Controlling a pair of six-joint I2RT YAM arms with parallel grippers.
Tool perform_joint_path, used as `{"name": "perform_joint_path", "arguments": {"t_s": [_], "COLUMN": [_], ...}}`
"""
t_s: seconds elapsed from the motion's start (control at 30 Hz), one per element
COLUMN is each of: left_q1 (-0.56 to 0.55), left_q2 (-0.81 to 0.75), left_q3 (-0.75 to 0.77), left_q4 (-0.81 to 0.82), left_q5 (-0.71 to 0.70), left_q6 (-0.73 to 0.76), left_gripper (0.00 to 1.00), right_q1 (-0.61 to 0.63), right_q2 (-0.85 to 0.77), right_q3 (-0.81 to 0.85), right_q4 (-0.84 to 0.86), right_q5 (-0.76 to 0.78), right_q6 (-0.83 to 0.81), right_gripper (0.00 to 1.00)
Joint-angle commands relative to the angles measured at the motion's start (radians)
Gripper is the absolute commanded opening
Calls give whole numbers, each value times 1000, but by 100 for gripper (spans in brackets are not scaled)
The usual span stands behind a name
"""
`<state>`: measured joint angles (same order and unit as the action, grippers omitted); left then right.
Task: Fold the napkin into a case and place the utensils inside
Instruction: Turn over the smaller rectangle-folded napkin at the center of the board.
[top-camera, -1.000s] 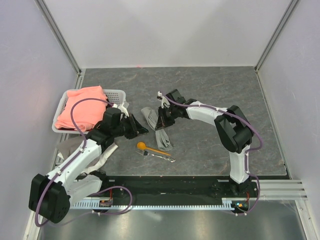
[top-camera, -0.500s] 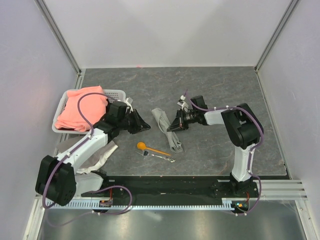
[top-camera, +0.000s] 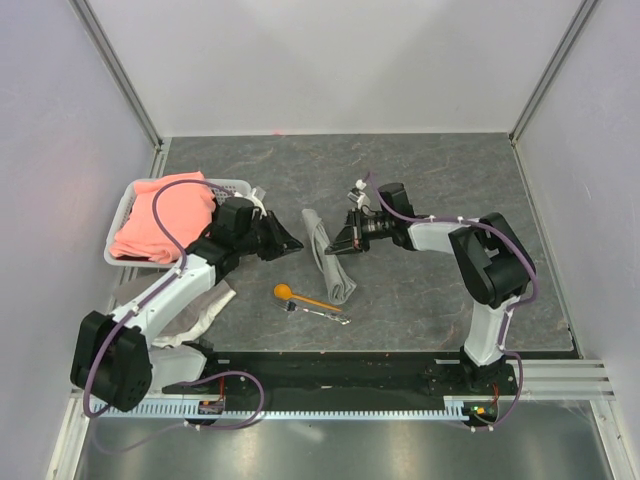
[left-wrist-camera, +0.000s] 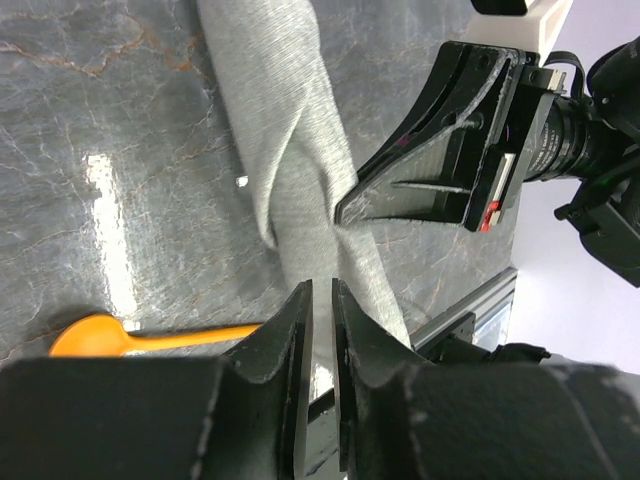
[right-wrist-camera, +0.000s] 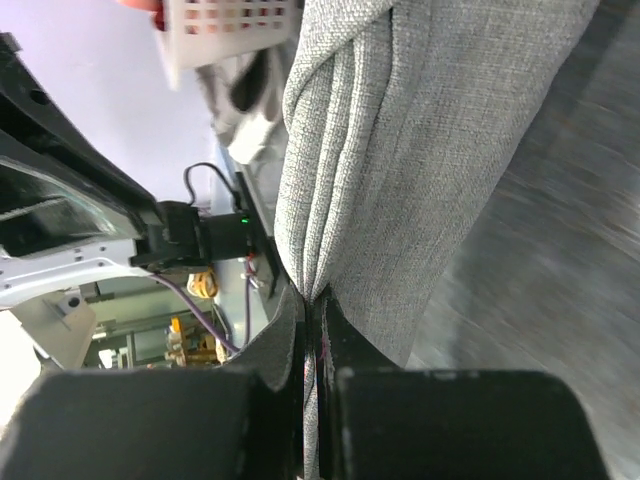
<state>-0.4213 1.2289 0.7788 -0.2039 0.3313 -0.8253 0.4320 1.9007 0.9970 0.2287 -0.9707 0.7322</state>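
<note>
The napkin (top-camera: 328, 255) lies as a narrow, twisted light grey strip in the middle of the table, also visible in the left wrist view (left-wrist-camera: 285, 140). My right gripper (top-camera: 337, 246) is shut on a bunched edge of the cloth (right-wrist-camera: 420, 150), the fabric pinched between its fingertips (right-wrist-camera: 312, 297). My left gripper (top-camera: 296, 243) hovers just left of the strip, its jaws a narrow slit apart with nothing between them (left-wrist-camera: 320, 292). The orange spoon (top-camera: 300, 296) and the silvery fork (top-camera: 322, 313) lie side by side nearer the arms' bases; the spoon's bowl (left-wrist-camera: 95, 335) shows in the left wrist view.
A white basket (top-camera: 237, 186) holding a salmon-pink cloth (top-camera: 160, 220) stands at the left. A whitish-grey rag (top-camera: 207, 312) lies below it under the left arm. Grey walls close in both sides and the back.
My right gripper swung right and back a little with the pinched napkin, drawing the strip straighter. My left gripper moved right toward the strip.
</note>
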Motion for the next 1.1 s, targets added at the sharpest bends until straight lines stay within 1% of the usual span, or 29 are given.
{"name": "perform_joint_path", "arguments": {"t_s": [0.0, 0.03, 0.07, 0.1, 0.17, 0.2, 0.27, 0.3, 0.4, 0.63, 0.67, 0.7, 0.8, 0.87, 0.93, 1.03, 1.07], "left_q1": [-4, -4, -4, -2, -4, -2, -2, -2, -2, -2, -4, -4, -2, -2, -2, -4, -5], "left_q2": [-49, -52, -54, -54, -57, -58, -58, -60, -57, 9, 24, 35, 99, 173, 246, 310, 343], "left_q3": [11, 13, 13, 13, 14, 14, 17, 19, 20, 30, 34, 36, 71, 120, 166, 223, 232], "left_q4": [15, 8, 5, 3, -2, -2, -8, -11, -15, -6, -6, -6, -12, -17, -12, -12, 1], "left_q5": [-47, -51, -52, -52, -52, -55, -63, -67, -81, -112, -123, -164, -247, -262, -270, -268, -268], "left_q6": [-11, -8, -6, -6, -5, -5, 2, 3, 11, 21, 26, 28, 48, 63, 72, 83, 81], "left_gripper": [19, 19, 20, 19, 19, 19, 19, 19, 19, 18, 17, 17, 13, 9, 8, 7, 7], "right_q1": [48, 51, 54, 59, 65, 73, 76, 77, 76, 63, 60, 57, 50, 47, 44, 40, 37], "right_q2": [1, 12, 33, 47, 84, 96, 129, 138, 164, 202, 204, 202, 202, 199, 192, 178, 176], "right_q3": [80, 72, 65, 54, 29, 23, 9, 3, -15, -50, -55, -64, -77, -81, -89, -92, -93], "right_q4": [162, 211, 272, 399, 515, 603, 665, 728, 796, 791, 791, 790, 770, 736, 710, 646, 621], "right_q5": [-36, -45, -48, -55, -68, -66, -74, -75, -76, -71, -72, -74, -72, -71, -71, -66, -63], "right_q6": [93, 123, 215, 258, 368, 395, 435, 476, 506, 467, 463, 460, 432, 403, 379, 323, 313], "right_gripper": [3, 3, 3, 4, 5, 6, 8, 8, 9, 10, 10, 11, 11, 12, 13, 15, 18]}}
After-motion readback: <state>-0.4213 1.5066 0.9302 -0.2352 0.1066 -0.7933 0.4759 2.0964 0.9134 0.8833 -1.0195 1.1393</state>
